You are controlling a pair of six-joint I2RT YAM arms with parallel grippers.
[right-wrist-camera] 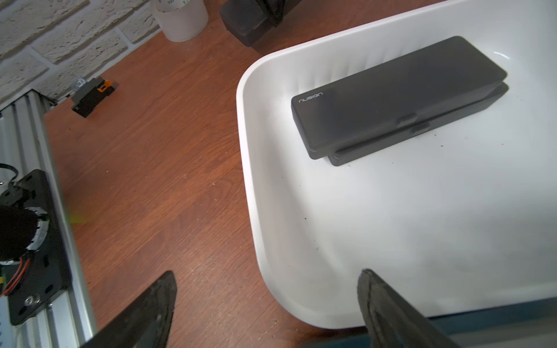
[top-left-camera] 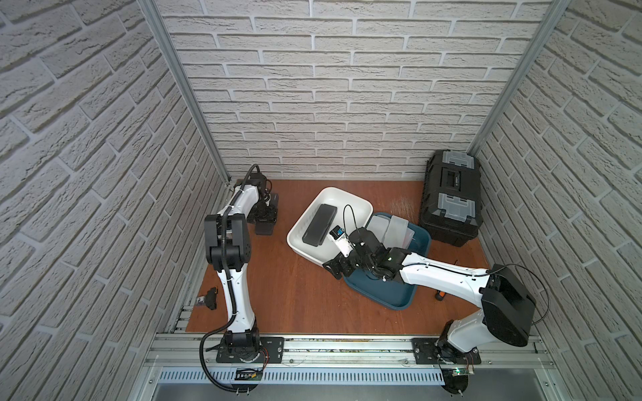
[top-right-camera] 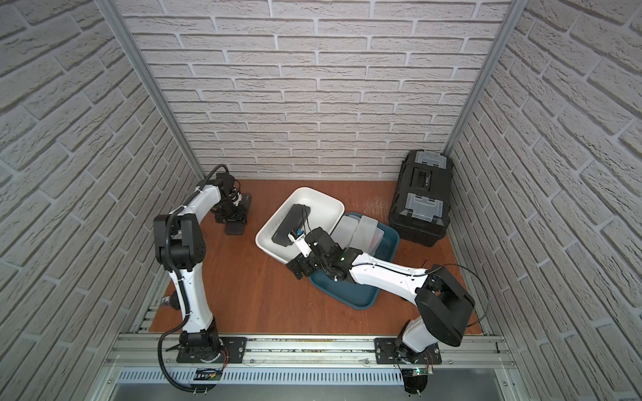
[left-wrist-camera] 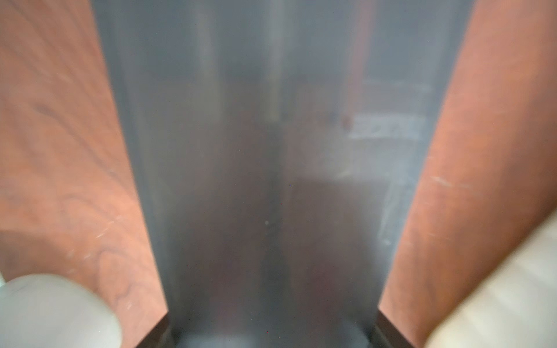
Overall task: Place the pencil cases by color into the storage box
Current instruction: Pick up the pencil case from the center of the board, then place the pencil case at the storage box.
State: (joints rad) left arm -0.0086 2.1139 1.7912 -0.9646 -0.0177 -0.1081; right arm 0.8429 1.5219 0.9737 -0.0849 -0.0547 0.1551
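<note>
The left claw (top-left-camera: 265,219) is down near the far left corner of the surface (top-left-camera: 295,302), directly over a lone black pencil case (top-left-camera: 264,229). In the left wrist view this case fills the space between the two blurred fingers (left-wrist-camera: 57,313), but I cannot tell whether they press it.

The right claw (right-wrist-camera: 266,272) is open and empty, and it hangs above the near corner of the white tray (right-wrist-camera: 271,211). This tray sits about in the middle of the surface. Inside it, two stacked black pencil cases (right-wrist-camera: 391,90) lie flat, the upper one a little shifted.

The blue tray (top-left-camera: 389,295) touches the white tray on the right. The frosted white pencil cases (top-left-camera: 392,227) are piled at its far end, and their number is not clear. A closed black toolbox (top-left-camera: 450,198) stands in the far right corner.
</note>
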